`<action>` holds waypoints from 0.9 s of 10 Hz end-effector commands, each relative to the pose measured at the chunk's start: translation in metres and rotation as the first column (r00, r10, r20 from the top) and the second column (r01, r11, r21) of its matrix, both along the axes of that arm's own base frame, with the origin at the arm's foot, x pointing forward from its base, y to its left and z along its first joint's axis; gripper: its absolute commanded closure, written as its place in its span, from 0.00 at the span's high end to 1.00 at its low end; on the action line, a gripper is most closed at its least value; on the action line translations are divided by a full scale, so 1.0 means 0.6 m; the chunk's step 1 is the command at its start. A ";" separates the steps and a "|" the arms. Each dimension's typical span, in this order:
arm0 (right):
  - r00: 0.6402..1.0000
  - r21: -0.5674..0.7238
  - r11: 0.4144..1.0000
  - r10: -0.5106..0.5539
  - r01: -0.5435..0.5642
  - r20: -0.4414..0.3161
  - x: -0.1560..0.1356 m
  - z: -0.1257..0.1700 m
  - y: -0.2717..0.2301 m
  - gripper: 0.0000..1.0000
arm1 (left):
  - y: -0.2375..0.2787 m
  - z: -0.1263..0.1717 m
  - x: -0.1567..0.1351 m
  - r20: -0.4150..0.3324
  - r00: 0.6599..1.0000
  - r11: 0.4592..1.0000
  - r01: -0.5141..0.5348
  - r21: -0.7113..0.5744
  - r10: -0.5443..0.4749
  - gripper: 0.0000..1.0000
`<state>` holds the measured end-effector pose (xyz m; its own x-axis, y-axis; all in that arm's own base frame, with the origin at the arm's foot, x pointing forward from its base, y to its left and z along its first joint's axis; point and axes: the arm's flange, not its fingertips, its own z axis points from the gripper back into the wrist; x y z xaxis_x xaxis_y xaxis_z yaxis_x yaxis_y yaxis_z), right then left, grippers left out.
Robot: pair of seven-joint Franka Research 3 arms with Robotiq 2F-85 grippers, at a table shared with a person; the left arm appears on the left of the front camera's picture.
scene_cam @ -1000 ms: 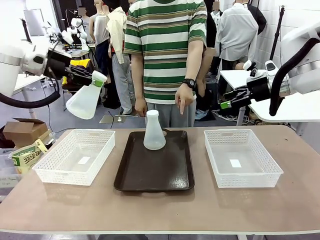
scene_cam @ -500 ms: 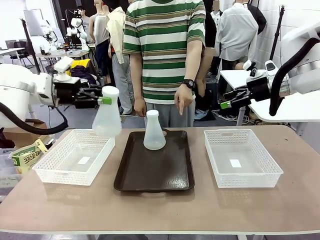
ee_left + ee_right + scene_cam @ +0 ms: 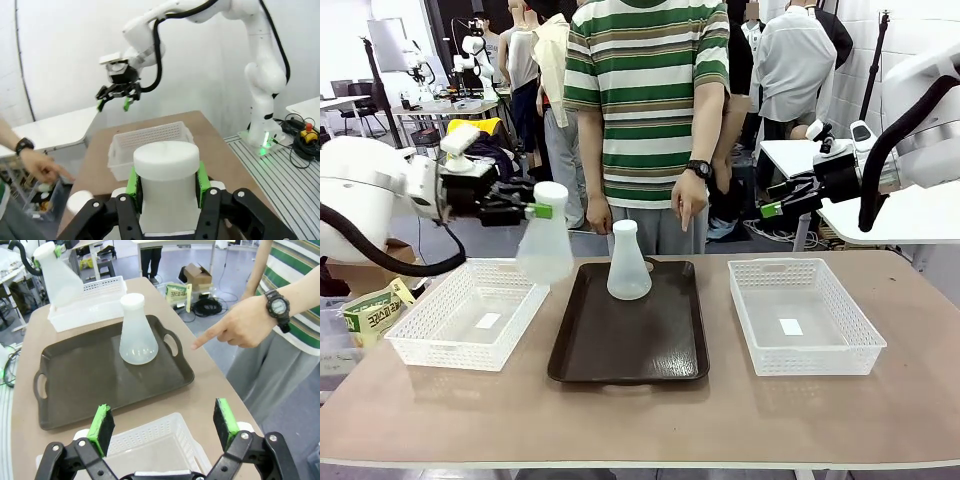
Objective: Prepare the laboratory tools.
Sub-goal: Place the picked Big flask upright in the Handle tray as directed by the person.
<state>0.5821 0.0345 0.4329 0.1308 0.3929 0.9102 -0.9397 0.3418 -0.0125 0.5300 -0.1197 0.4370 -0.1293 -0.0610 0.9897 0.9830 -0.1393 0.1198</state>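
Note:
A milky-white conical flask (image 3: 546, 250) hangs upright in the air, my left gripper (image 3: 540, 210) shut on its neck (image 3: 166, 170). It hovers over the gap between the left basket (image 3: 470, 312) and the dark brown tray (image 3: 628, 340). A second flask (image 3: 628, 265) stands upright on the tray's far end (image 3: 136, 335). My right gripper (image 3: 776, 208) hangs open and empty, high over the far side of the right basket (image 3: 806, 318). In the right wrist view its green pads (image 3: 101, 426) stand wide apart, with the held flask (image 3: 57, 276) far off.
A person in a striped shirt stands at the far edge, one hand (image 3: 688, 203) (image 3: 235, 326) pointing down toward the tray. Both white lattice baskets hold only a small label. A cardboard box (image 3: 368, 262) and a packet sit off the table's left.
My left arm has swung the flask rightward and downward from above the left basket, turning it from tilted to upright. The right arm and the person's hand have not moved.

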 end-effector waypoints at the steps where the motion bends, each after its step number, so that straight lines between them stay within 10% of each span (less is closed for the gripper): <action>1: 1.000 -0.010 1.000 -0.006 0.006 -0.015 0.002 0.002 0.000 1.00 | -0.080 -0.042 0.013 0.021 0.993 0.985 0.122 -0.123 -0.120 0.00; 9: 1.000 -0.010 1.000 -0.006 0.006 -0.015 0.002 0.002 0.000 1.00 | -0.214 -0.174 0.000 0.054 0.990 0.989 0.134 -0.068 -0.130 0.00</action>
<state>0.5822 0.0344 0.4329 0.1310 0.3928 0.9102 -0.9396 0.3419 -0.0124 0.5241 -0.2414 0.3376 -0.1560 -0.0042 0.9877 0.9539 -0.2602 0.1495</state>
